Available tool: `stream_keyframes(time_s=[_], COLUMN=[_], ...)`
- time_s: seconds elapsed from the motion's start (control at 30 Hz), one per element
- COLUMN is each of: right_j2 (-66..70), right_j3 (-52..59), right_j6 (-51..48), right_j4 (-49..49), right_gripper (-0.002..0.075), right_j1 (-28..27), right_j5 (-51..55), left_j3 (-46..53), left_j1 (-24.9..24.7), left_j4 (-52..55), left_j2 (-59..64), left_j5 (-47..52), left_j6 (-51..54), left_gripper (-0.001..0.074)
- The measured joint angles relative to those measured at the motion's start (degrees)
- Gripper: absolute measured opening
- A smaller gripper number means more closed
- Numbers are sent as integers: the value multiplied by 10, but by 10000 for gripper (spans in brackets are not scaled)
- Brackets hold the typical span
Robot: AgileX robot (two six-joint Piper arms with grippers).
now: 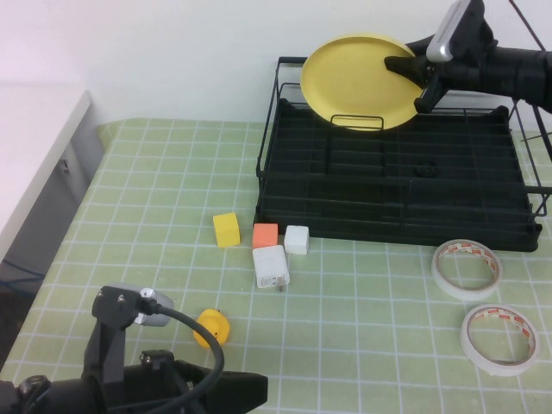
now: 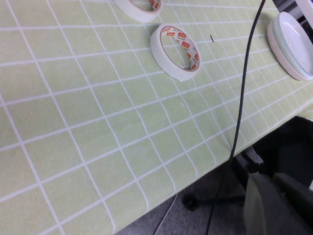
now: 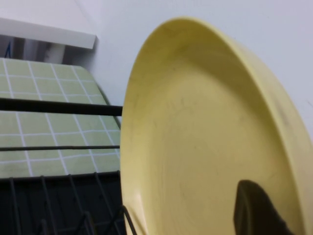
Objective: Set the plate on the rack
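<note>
The pale-yellow plate (image 1: 354,82) stands nearly upright over the back left part of the black wire rack (image 1: 388,194), its lower rim down by the rack's rear wires. I cannot tell whether it rests on them. My right gripper (image 1: 407,73) reaches in from the right and is shut on the plate's right rim. In the right wrist view the plate (image 3: 195,137) fills the right half or so of the picture, with one dark fingertip (image 3: 254,210) on its face and rack wires (image 3: 58,106) behind. My left gripper (image 1: 237,392) is raised at the front left, far from the rack.
A yellow cube (image 1: 226,229), an orange cube (image 1: 266,235), a white cube (image 1: 297,240) and a white adapter (image 1: 270,266) lie in front of the rack. A small yellow round thing (image 1: 212,327) lies near the left arm. Two tape rolls (image 1: 466,268) (image 1: 498,337) lie front right.
</note>
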Motion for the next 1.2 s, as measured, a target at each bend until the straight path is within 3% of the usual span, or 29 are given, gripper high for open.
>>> stream_keyframes(time_s=[0.1, 0.33, 0.6, 0.8, 0.9, 0.97, 1.13, 1.2], right_j2=[1, 1, -14, -79, -109, -126, -167, -182], right_j3=[0, 0, 0, 0, 0, 0, 0, 0], right_j6=[12, 73, 146, 205, 222, 256, 356, 399], right_j4=[0, 0, -3, -4, -5, -9, -39, -59], right_gripper=[157, 419, 453, 454, 433, 377, 109, 53], right_j1=[0, 0, -8, -43, -63, -72, -84, -85], right_j5=[1, -29, -29, 70, 142, 181, 234, 239], left_j3=[0, 0, 0, 0, 0, 0, 2, 12], left_j1=[0, 0, 0, 0, 0, 0, 0, 0], left_j4=[0, 0, 0, 0, 0, 0, 19, 21], left_j2=[0, 0, 0, -4, -23, -47, -134, -174], left_j5=[5, 36, 22, -32, -76, -113, -194, -213], left_j6=[0, 0, 0, 0, 0, 0, 1, 1], left_gripper=[-2, -2, -2, -2, -2, -2, -2, -2])
